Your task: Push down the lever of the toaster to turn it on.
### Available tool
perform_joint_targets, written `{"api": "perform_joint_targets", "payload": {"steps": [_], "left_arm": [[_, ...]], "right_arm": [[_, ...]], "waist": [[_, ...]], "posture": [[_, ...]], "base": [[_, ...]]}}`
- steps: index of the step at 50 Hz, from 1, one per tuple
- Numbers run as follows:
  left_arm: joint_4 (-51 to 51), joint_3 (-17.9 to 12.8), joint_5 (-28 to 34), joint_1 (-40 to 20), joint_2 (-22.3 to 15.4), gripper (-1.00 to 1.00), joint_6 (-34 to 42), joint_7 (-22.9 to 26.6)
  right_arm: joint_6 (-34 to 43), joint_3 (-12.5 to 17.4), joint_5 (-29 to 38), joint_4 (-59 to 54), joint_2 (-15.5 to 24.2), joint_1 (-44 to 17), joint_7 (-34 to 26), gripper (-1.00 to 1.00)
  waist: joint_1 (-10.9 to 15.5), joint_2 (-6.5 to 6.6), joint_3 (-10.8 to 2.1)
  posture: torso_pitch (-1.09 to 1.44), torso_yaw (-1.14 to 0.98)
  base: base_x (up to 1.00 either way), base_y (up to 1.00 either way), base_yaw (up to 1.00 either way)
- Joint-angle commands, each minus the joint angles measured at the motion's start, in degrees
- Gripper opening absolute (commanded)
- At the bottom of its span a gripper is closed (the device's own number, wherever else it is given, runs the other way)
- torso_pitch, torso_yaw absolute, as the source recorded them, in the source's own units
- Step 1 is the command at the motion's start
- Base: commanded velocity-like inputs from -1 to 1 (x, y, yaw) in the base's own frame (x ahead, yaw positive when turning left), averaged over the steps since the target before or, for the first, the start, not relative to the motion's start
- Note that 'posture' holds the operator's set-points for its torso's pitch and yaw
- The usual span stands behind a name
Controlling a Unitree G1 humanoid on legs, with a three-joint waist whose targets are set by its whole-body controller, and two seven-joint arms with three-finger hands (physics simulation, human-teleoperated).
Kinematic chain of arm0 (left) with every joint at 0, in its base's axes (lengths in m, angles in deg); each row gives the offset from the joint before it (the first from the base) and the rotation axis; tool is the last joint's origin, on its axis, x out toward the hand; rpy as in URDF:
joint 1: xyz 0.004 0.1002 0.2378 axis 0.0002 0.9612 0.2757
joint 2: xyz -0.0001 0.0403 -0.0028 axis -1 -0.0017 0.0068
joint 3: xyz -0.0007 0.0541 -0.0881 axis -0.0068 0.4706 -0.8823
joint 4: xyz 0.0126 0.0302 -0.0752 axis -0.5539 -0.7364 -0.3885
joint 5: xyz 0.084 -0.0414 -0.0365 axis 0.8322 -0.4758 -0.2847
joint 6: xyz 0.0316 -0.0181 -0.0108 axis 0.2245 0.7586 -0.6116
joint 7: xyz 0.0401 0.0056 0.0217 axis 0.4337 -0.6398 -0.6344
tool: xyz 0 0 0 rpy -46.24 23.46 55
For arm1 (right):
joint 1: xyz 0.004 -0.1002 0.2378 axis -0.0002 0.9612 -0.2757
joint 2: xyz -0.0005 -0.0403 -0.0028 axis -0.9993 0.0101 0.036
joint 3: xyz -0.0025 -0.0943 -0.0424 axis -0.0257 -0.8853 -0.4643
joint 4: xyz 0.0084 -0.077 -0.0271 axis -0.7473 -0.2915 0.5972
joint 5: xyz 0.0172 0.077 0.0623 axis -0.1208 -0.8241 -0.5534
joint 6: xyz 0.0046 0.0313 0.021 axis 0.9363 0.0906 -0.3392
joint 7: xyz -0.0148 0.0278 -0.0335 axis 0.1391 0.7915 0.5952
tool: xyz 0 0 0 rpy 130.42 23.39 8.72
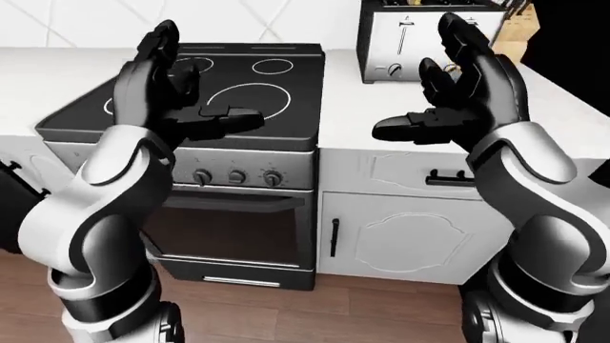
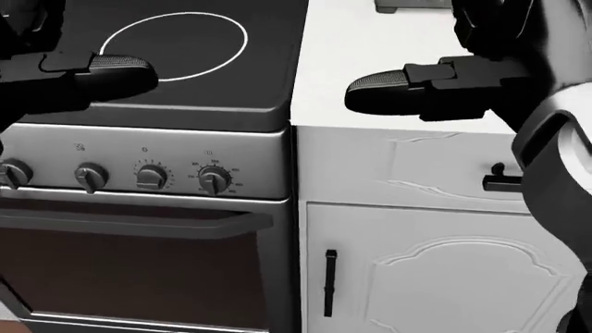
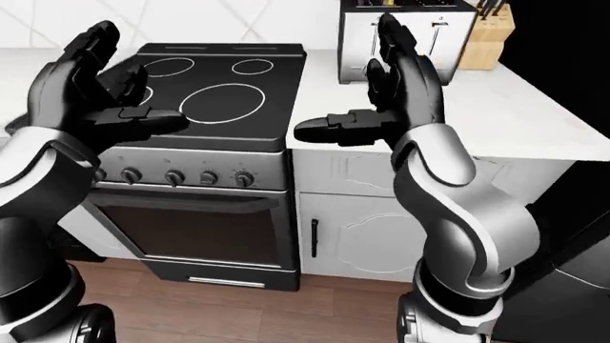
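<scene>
A silver toaster stands on the white counter at the top of the left-eye view, its lever up in a vertical slot above a round knob. My right hand is open, fingers spread upward, raised over the counter below the toaster and apart from it; it partly covers the toaster's right side. My left hand is open too, held above the black stove top. Both hands are empty.
A wooden knife block stands right of the toaster. The black oven with several knobs fills the lower left. White cabinet doors with dark handles are below the counter. Wooden floor lies at the bottom.
</scene>
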Motion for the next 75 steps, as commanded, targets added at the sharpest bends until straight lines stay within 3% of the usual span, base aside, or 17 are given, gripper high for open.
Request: {"api": "perform_joint_targets", "payload": {"steps": [1, 8, 11, 12, 17, 20, 22, 31, 38, 44, 50, 53, 54, 62, 66, 69, 75], "left_arm": [[1.79, 0.13, -0.24, -2.44, -0.36, 1.00, -1.68, 0.27], [1.97, 0.02, -0.48, -2.62, -0.40, 1.00, -1.31, 0.08], [2.15, -0.06, -0.66, -2.58, -0.45, 1.00, -1.22, -0.02], [2.10, 0.03, -0.58, -2.46, -0.43, 1.00, -1.36, 0.00], [2.11, 0.05, -0.62, -2.43, -0.42, 1.00, -1.37, -0.03], [2.05, 0.23, -0.49, -2.39, -0.32, 1.00, -1.49, 0.06], [2.08, 0.15, -0.51, -2.43, -0.30, 1.00, -1.37, 0.01], [1.96, 0.09, -0.50, -2.56, -0.31, 1.00, -1.33, -0.01], [1.78, 0.29, -0.34, -2.39, -0.25, 1.00, -1.63, 0.07], [1.89, 0.27, -0.30, -2.37, -0.17, 1.00, -1.57, 0.13], [2.00, 0.27, -0.31, -2.50, -0.12, 1.00, -1.33, 0.02], [1.86, 0.40, -0.13, -2.36, -0.08, 1.00, -1.56, 0.14], [1.92, 0.38, -0.16, -2.44, -0.05, 1.00, -1.44, 0.09], [2.35, 0.21, -0.31, -2.62, 0.04, 1.00, -0.84, -0.16], [2.50, 0.15, -0.46, -2.61, 0.03, 1.00, -0.74, -0.27], [2.57, 0.14, -0.62, -2.74, 0.01, 1.00, -0.57, -0.41], [2.68, 0.23, -0.60, -2.64, 0.06, 1.00, -0.55, -0.45]], "right_arm": [[-1.61, 1.59, 0.46, 1.66, 1.04, -2.26, 0.25, 1.00], [-1.84, 0.71, 2.01, 1.23, 0.94, -2.02, -0.44, 1.00], [-0.79, 1.24, 1.93, 1.91, 0.61, -2.44, -0.27, 1.00], [-0.60, 1.30, 1.94, 1.92, 0.59, -2.55, -0.24, 1.00], [-1.11, 1.36, 2.13, 1.68, 0.50, -2.26, -0.66, 1.00], [-0.98, 1.53, 2.06, 1.80, 0.29, -2.61, -0.33, 1.00], [-0.78, 1.58, 1.95, 1.94, 0.28, -2.67, -0.20, 1.00], [-2.48, 1.43, 2.07, 1.79, 0.14, -2.01, -0.75, 1.00], [-2.75, 1.15, 2.10, 1.57, 0.17, -1.99, -0.73, 1.00], [-2.72, 1.13, 2.03, 1.75, 0.18, -1.94, -0.76, 1.00], [-2.41, 1.29, 1.81, 1.94, 0.27, -2.11, -0.66, 1.00], [-2.50, 1.27, 1.83, 1.86, 0.31, -2.07, -0.70, 1.00], [-2.46, 1.30, 1.79, 1.94, 0.32, -2.05, -0.70, 1.00], [-2.30, 1.42, 1.62, 2.04, 0.40, -2.14, -0.62, 1.00], [-1.96, 1.38, 1.55, 2.17, 0.46, -2.20, -0.47, 1.00], [-1.87, 1.22, 1.77, 1.99, 0.56, -2.12, -0.47, 1.00], [-1.80, 0.84, 2.62, 1.85, 0.39, -2.08, -0.81, 1.00]], "waist": [[-0.41, 0.09, -1.99], [-0.02, -2.71, -0.23], [-0.07, -6.73, -2.13], [-0.66, -4.26, -1.38], [-1.27, -3.68, -2.03], [-0.33, -2.30, 0.17], [0.04, 0.96, -0.49], [0.29, -5.79, -3.04], [-0.37, -0.75, -0.82], [-0.58, -0.53, -1.25], [0.03, -3.67, -0.90], [0.42, -8.25, -1.96], [-0.03, -5.99, -1.51], [-0.36, -4.07, -0.83], [-1.18, 0.53, -1.71], [-0.98, 0.92, -1.05], [-0.45, -2.98, 0.41]], "posture": [[0.00, 0.00], [0.00, 0.00], [0.00, 0.00], [0.00, 0.00], [0.00, 0.00], [0.00, 0.00], [0.00, 0.00], [0.00, 0.00], [0.00, 0.00], [0.00, 0.00], [0.00, 0.00], [0.00, 0.00], [0.00, 0.00], [0.00, 0.00], [0.00, 0.00], [0.00, 0.00], [0.00, 0.00]], "base": [[0.16, 0.09, 0.00], [0.05, 0.02, 0.00], [0.00, 0.00, -0.14], [0.00, 0.00, -0.80], [0.00, 0.00, -1.00], [0.00, 0.00, -0.27], [0.00, 0.00, 0.00], [0.01, 0.00, 0.00], [0.18, 0.00, 0.00], [0.23, 0.00, 0.00], [0.24, 0.00, 0.00], [0.24, 0.00, 0.00], [0.23, 0.00, 0.00], [0.24, 0.00, 0.00], [0.24, 0.00, 0.00], [0.18, 0.00, 0.00], [0.00, 0.00, 0.00]]}}
